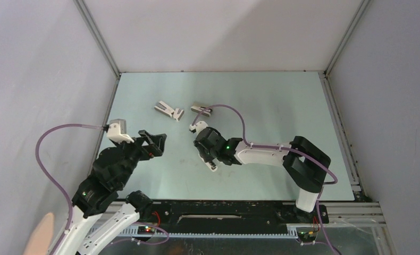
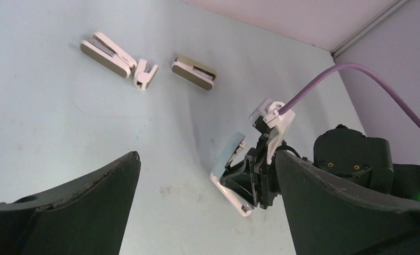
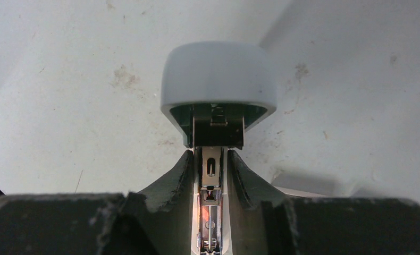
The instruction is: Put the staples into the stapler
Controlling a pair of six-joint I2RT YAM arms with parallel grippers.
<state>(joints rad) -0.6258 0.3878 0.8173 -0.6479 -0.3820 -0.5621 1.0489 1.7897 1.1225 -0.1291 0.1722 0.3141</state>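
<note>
The stapler (image 3: 218, 79) is slim and pale white-bluish, and its lid is hinged up, baring the silvery metal channel (image 3: 210, 212). My right gripper (image 3: 210, 159) is shut on the sides of its base and holds it just above the table. In the top view the right gripper (image 1: 207, 153) is mid-table, with the stapler's white end (image 1: 212, 166) poking out below it. My left gripper (image 1: 156, 142) stands open and empty a little to its left. In the left wrist view the stapler (image 2: 230, 159) lies beyond the open left gripper (image 2: 208, 154). The staples are out of view.
Two stubby white and beige wedge-shaped pieces (image 1: 165, 109) (image 1: 201, 110) lie on the table behind the grippers, with a small white stub (image 1: 178, 113) between them. A purple cable (image 1: 234, 114) loops over the right arm. Walls enclose the table (image 1: 282, 101) at left, back and right.
</note>
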